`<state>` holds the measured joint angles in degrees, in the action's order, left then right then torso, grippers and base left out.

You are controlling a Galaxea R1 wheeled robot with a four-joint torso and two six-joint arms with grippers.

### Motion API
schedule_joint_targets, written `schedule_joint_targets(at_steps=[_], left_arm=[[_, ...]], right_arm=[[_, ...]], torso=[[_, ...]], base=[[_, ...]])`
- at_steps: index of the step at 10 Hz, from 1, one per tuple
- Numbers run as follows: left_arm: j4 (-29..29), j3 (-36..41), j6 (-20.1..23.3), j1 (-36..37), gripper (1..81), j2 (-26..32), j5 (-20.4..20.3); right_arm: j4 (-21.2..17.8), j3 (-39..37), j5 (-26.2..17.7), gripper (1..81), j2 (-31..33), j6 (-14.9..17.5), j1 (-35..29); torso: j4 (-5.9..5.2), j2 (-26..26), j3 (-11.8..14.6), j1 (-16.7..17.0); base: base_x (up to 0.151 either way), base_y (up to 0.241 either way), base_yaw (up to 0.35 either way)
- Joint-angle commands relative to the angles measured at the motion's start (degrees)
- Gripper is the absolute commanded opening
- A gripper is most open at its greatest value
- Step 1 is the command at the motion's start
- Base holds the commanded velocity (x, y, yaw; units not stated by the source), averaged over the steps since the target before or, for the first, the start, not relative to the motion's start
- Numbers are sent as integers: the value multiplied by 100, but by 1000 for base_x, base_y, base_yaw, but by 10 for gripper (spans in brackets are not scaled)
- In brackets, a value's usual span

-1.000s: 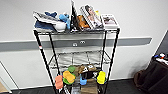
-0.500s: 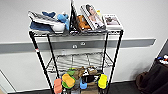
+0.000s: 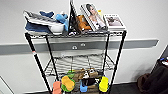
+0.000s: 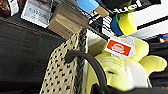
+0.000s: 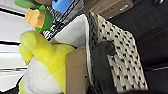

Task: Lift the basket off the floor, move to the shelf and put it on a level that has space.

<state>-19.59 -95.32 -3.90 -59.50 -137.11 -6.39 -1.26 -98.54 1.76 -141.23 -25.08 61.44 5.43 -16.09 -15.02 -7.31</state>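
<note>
Shelf point(image 3: 75, 35) fills your head view: a black wire rack standing against a pale wall with a grey rail running behind it. Its top tier is crowded with books point(image 3: 93, 16), a white bowl point(image 3: 57, 28) and a blue plush point(image 3: 61, 18). Below that, the level point(image 3: 80, 62) is a bare black wire grid. One tier further down you see colourful blocks point(image 3: 67, 83) in yellow, orange, green and blue. To the right of the shelf, low against the wall, sits a dark bag or bundle point(image 3: 156, 77), and a strip of dark floor point(image 3: 125, 88) shows at the foot of the shelf.

In your wrist views the basket point(image 4: 63, 72) is right up against the cameras, close to the shelf's block tier. It is beige with a dark dotted weave and a pale lining, and a yellow plush toy point(image 4: 117, 67) with a red-and-white tag sits inside it. A dark curved handle point(image 4: 90, 65) arches over its rim. A brown cardboard piece point(image 5: 76, 72) stands in the basket beside the toy. You cannot tell from either wrist view whether the jaws are spread or pressed together.
</note>
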Motion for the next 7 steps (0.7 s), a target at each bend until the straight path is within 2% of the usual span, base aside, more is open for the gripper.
schedule_joint_targets(at_steps=[1, 7], left_arm=[[87, 277, -23, 593, 10, 165, 155], [96, 303, -14, 593, 10, 174, 155]], right_arm=[[108, 362, 132, 10, 118, -15, -619], [108, 380, 123, 10, 118, -15, -637]], torso=[[0, 0, 0, -2], [0, 0, 0, 0]], base=[[84, 0, 0], [84, 0, 0]])
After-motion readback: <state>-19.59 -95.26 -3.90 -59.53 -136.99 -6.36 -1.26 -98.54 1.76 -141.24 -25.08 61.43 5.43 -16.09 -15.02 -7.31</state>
